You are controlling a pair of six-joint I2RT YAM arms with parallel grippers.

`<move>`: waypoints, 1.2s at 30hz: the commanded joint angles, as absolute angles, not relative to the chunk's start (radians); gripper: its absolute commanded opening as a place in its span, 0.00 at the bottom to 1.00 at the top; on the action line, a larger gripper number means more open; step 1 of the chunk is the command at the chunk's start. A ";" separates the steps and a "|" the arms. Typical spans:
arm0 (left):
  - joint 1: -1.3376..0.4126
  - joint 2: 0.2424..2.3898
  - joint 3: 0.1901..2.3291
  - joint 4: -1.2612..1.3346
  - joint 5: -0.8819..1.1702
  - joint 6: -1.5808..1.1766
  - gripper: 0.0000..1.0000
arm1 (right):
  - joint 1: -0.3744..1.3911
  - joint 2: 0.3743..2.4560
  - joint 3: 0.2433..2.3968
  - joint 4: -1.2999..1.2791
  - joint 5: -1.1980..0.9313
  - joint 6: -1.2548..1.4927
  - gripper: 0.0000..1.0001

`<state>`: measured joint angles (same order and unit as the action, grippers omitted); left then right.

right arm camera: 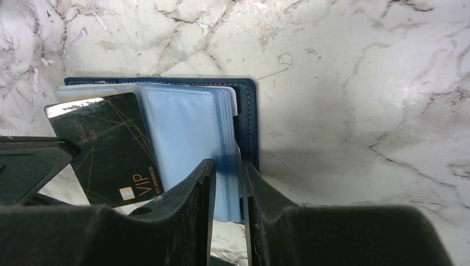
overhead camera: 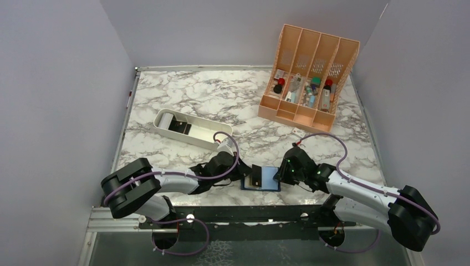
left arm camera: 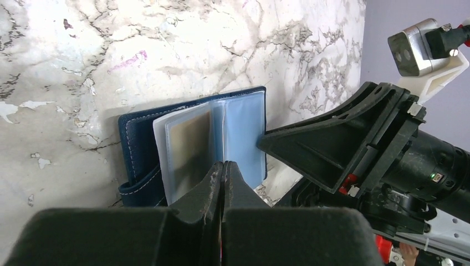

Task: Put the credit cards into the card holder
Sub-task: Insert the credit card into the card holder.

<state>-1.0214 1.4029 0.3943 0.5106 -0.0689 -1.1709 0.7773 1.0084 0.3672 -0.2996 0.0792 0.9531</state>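
Item 1, left jaws: pressed together, pinching the near edge of a card (right arm camera: 102, 147), as far as both wrist views showed.

Item 2, card: dark face with gold lines and "VIP" lettering. It lay tilted over the left-hand page of the card holder (right arm camera: 183, 130), its long axis running roughly along the fold. In the left wrist view it showed edge-on, as a thin line at the fingertips.

Item 3, card holder: navy cover, pale blue sleeves, lying open on the bench (right arm camera: 360, 111) at its near edge, between the two arms. The fold ran away from the arm bases.

Item 4, right jaws: nearly together, clamped on the edge of the right-hand sleeves, holding the book open.

Judgement: the left arm carried the card and the right one steadied, so the coming move looked like a push rightward across the card's width. Which sleeve edge was open could not be told.

Also present, well apart at the far side: white tray (overhead camera: 188, 138), orange organizer (overhead camera: 299, 115).
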 commanded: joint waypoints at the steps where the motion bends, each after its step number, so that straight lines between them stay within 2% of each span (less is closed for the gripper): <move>1: -1.026 1.420 0.395 0.534 -0.104 -1.175 0.00 | 0.781 1.023 0.323 -0.346 0.046 0.950 0.29; 36: -1.050 1.559 0.466 0.538 -0.069 -1.150 0.00 | 0.781 1.064 0.324 -0.291 0.014 0.940 0.29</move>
